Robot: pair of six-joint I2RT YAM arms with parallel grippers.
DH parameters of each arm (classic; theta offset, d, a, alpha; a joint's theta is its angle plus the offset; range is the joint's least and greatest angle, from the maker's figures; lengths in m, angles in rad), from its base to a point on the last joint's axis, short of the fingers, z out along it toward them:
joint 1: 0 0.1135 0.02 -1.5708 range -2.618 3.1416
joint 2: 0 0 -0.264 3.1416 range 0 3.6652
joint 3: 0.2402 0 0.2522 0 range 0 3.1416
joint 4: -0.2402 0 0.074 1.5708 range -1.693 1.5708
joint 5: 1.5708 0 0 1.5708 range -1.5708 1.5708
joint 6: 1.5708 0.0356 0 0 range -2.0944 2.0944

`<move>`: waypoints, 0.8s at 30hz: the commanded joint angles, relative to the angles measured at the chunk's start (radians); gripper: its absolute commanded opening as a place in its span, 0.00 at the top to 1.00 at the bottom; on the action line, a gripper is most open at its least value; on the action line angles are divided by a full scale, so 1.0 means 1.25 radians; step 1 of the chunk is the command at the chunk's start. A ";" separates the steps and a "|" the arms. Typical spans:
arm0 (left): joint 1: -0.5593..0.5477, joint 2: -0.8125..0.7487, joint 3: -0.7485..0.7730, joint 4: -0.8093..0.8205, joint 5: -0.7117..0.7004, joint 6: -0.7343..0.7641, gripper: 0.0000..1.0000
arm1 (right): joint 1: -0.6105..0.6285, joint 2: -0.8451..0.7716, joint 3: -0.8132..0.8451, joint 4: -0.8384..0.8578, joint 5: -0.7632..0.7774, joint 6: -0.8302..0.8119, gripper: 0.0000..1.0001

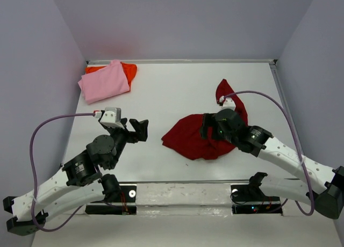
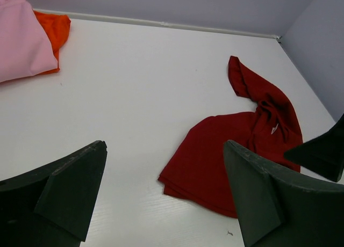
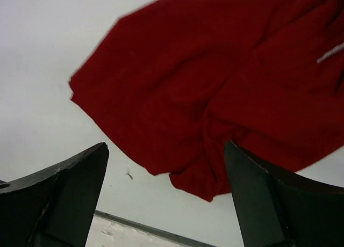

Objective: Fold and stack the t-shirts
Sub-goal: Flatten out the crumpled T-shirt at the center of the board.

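The white table (image 1: 177, 91) is seen walled in by pale grey panels. The dark crimson t-shirt (image 1: 185, 137) is spread crumpled on its right half, with one twisted end trailing toward the far right. The light pink t-shirt (image 1: 105, 81) is laid folded at the far left corner, on top of the bright orange-red t-shirt (image 1: 129, 70), whose edge is exposed behind it. The right gripper (image 3: 165, 145) is held low over the crimson cloth, jaws wide apart, nothing clamped. The left gripper (image 2: 164, 145) is poised above bare table, jaws likewise spread and empty.
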 commanded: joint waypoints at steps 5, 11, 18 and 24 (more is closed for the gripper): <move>-0.001 0.008 -0.005 0.023 -0.015 0.002 0.01 | 0.048 -0.044 -0.143 -0.025 0.066 0.139 0.07; -0.001 0.010 -0.007 0.025 -0.010 -0.001 0.01 | 0.048 -0.006 -0.178 0.013 0.078 0.144 0.07; -0.001 0.010 -0.007 0.025 -0.008 -0.001 0.01 | 0.048 0.075 -0.194 0.083 0.049 0.154 0.12; -0.001 0.007 -0.007 0.025 -0.008 -0.001 0.01 | 0.048 0.112 -0.218 0.143 0.025 0.161 0.62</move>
